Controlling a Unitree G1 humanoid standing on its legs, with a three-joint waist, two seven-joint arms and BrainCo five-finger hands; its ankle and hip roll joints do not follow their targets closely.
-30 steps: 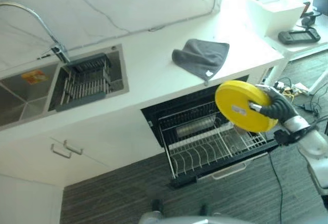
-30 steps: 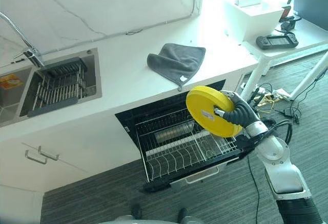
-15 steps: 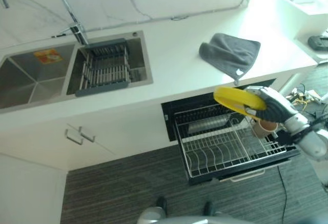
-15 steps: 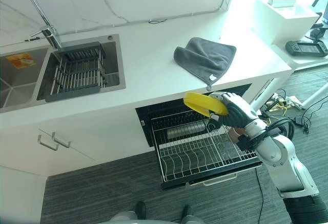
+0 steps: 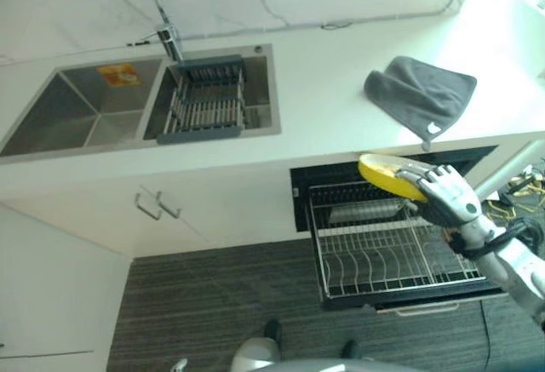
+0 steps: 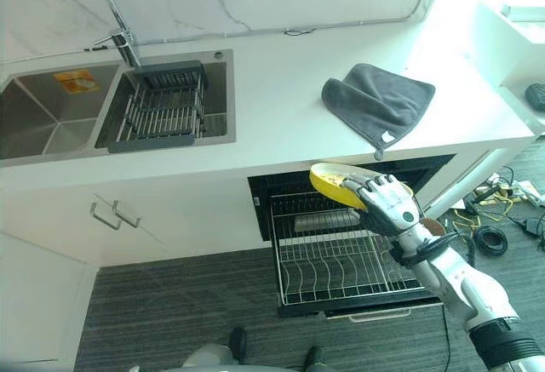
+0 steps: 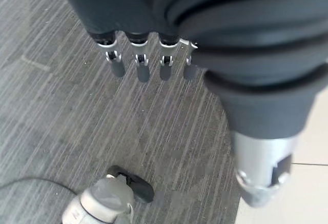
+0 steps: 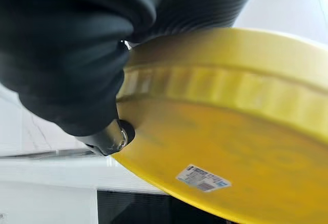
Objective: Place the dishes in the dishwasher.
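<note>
Far left of the frame there's the double sink, its right basin holding a dark drying rack that looks empty as far as I can tell. Center right on the white counter lies a grey cloth, its corner hanging over the edge. Below that, the dishwasher rack is pulled out, tines bare across the middle, with some silvery cylinder at the back. The yellow plate is nearly flat, just above the rack's back edge, and the right hand has its fingers curled over the plate's right rim. I'd guess it goes in lying nearly flat. The left hand hangs over the floor, fingers straight, nothing in it.
</note>
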